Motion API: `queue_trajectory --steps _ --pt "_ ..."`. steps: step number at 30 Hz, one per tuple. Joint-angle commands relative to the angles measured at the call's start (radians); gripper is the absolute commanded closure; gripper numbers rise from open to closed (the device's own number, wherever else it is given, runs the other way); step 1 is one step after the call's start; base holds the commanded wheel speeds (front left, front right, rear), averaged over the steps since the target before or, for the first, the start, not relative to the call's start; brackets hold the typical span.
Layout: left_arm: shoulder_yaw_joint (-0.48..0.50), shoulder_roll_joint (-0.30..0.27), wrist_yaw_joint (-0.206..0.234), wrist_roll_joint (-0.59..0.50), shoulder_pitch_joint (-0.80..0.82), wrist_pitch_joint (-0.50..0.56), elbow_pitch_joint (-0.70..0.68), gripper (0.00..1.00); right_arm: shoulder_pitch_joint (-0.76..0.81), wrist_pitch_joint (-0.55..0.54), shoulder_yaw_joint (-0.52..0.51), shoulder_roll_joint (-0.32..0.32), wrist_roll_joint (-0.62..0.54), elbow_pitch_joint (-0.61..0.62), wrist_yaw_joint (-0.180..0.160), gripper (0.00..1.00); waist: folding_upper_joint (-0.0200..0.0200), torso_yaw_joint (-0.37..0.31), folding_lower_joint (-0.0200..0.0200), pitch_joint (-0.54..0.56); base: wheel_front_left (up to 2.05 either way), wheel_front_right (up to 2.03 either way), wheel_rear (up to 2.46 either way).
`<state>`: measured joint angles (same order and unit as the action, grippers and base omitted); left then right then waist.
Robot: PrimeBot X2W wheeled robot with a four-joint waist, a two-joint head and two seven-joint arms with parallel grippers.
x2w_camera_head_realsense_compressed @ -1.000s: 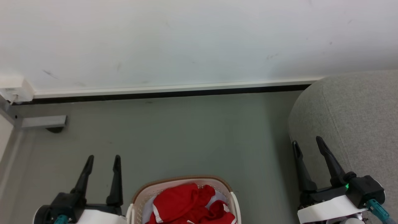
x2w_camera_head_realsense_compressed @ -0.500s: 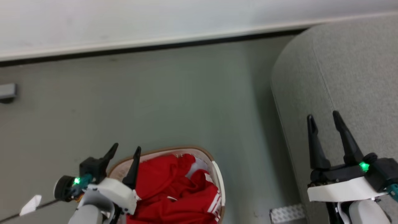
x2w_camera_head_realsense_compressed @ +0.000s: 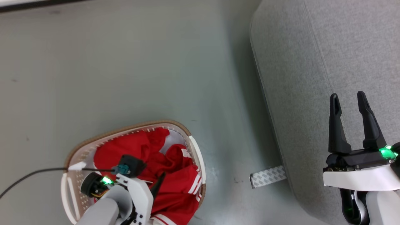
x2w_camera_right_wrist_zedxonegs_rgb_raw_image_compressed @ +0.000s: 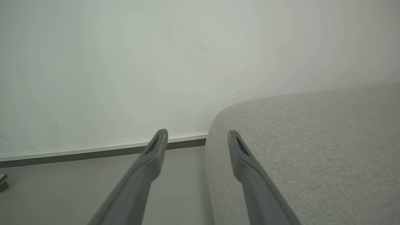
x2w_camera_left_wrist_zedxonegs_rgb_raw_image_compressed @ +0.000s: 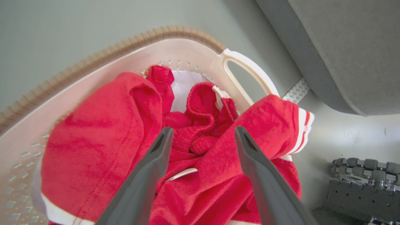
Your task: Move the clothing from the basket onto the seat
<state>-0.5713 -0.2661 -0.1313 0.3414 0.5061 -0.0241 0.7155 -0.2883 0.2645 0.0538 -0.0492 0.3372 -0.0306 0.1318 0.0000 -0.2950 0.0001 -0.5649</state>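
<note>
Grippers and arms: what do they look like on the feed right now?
The left gripper and right gripper match: two long, dark, tapered jaws on a black base, white wrist shell, green light, pale grey forearm. A teal plug with a thin black cable sits at the left wrist.

Found clothing (x2w_camera_left_wrist_zedxonegs_rgb_raw_image_compressed: 93,140) of soft matt cloth, ribbed at one band. Found basket (x2w_camera_left_wrist_zedxonegs_rgb_raw_image_compressed: 109,62) of smooth perforated plastic, rim braided. Noted seat (x2w_camera_head_realsense_compressed: 312,62) in coarse woven matt fabric.
</note>
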Motion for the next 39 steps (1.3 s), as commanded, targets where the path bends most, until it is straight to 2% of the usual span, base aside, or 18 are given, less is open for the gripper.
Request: queue_trajectory --steps 1,8,17,23,27,32,33,34,39 --pt "-0.049 -0.024 0.002 0.032 0.029 0.027 0.023 0.0 -0.021 0.0 -0.005 -0.002 0.011 0.008 -0.002 0.0 0.0 -0.023 -0.0001 -0.051 0.0 0.0 0.0" --pt "-0.198 -0.055 0.001 0.138 0.096 0.101 0.079 0.0 -0.033 0.0 0.02 -0.002 0.027 0.029 -0.002 0.0 0.0 -0.038 -0.0001 -0.104 0.0 0.0 0.0" --pt "-0.449 -0.103 0.001 0.248 0.205 0.187 0.111 0.0 -0.061 0.0 0.032 -0.002 0.054 0.04 -0.002 0.0 0.0 -0.068 -0.0001 -0.197 0.0 0.0 0.0" --pt "-0.597 -0.113 0.001 0.327 0.265 0.271 0.144 0.0 -0.078 0.0 0.049 -0.002 0.071 0.038 -0.002 0.0 0.0 -0.078 -0.0001 -0.238 0.0 0.0 0.0" --pt "-0.644 -0.113 0.001 0.383 0.294 0.317 0.18 0.0 -0.087 0.0 0.055 -0.002 0.076 0.032 -0.002 0.0 0.0 -0.078 -0.0001 -0.248 0.0 0.0 0.0" --pt "-0.673 -0.114 0.002 0.427 0.323 0.32 0.199 0.0 -0.1 0.0 0.061 -0.002 0.075 0.03 -0.002 0.0 0.0 -0.078 -0.0001 -0.254 0.0 0.0 0.0" --pt "-0.678 -0.113 0.002 0.434 0.324 0.319 0.201 0.15 -0.1 0.0 0.061 -0.002 0.074 0.029 -0.002 0.0 0.0 -0.078 -0.0001 -0.253 0.0 0.0 0.0" --pt "-0.683 -0.112 0.002 0.443 0.323 0.313 0.196 1.0 -0.1 0.0 0.061 -0.002 0.073 0.026 -0.002 0.0 0.0 -0.078 -0.0001 -0.248 0.0 0.0 0.0" --pt "-0.698 -0.096 0.001 0.48 0.304 0.291 0.156 1.0 -0.094 0.0 0.055 -0.002 0.063 0.012 -0.002 0.0 0.0 -0.067 -0.0001 -0.197 0.0 0.0 0.0"
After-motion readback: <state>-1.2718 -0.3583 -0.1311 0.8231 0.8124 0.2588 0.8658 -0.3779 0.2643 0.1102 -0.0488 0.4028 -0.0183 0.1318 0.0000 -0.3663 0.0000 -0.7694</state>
